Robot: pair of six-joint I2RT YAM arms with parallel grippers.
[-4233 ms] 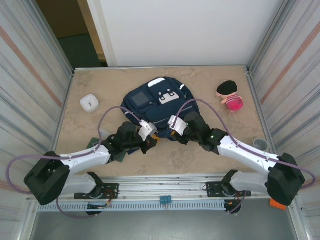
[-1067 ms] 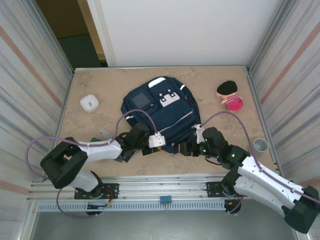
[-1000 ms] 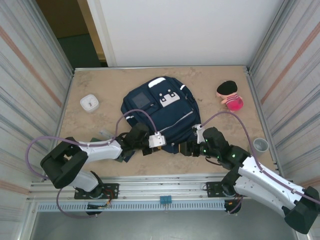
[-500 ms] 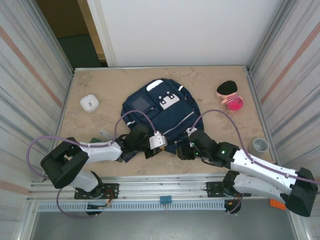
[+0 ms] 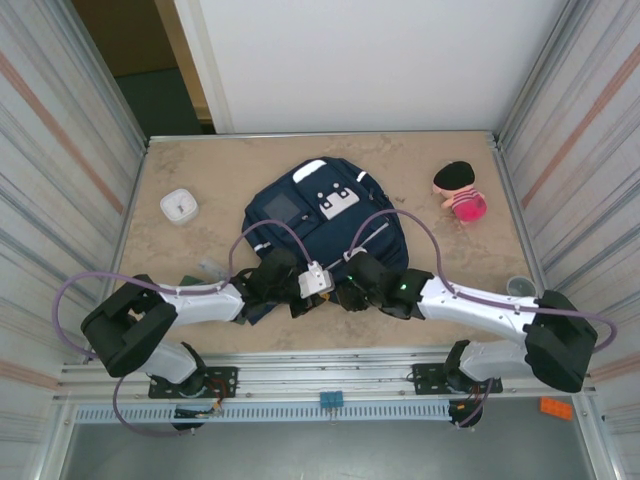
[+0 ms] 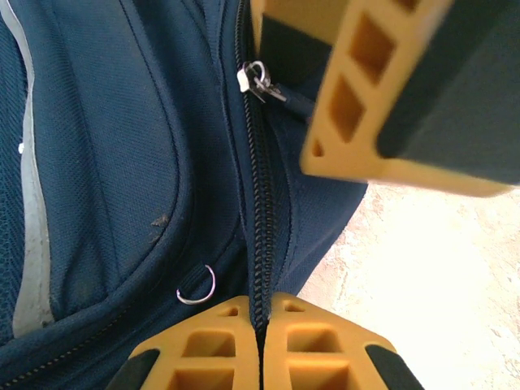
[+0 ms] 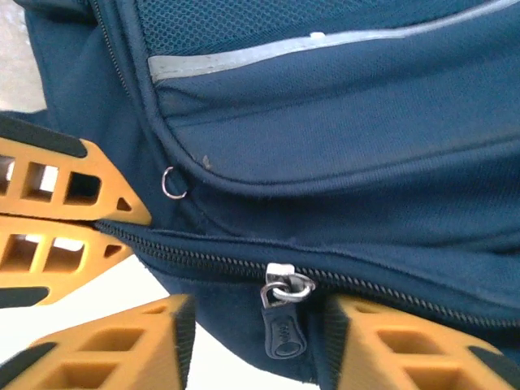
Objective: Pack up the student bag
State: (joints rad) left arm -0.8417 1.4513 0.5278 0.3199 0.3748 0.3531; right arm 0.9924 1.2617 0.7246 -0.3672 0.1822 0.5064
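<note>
near edge: your left pincer (image 6: 260,318) is pinched tight on the zipper seam (image 6: 258,187) of the student bag (image 5: 320,225). your right pincer (image 7: 260,307) stands narrow, jaws apart either side of the zipper pull (image 7: 284,325), not gripping it. the bag lies flat mid-desk (image 5: 220,165), front up. farther right sits a pink plush toy (image 5: 460,192); farther left, a small white box (image 5: 178,206).

1. My left pincer (image 6: 260,329), clamped on the zip seam of the large navy-blue fabric backpack (image 5: 300,230), sits near my right pincer (image 7: 268,345); a gap of bag shows between them.
2. Bare beige marbled tabletop (image 5: 230,160) lies free left of and beyond the backpack.
3. A small white square box (image 5: 178,206) stands at far left, a pink plush toy with black cap (image 5: 460,193) at far right.
</note>
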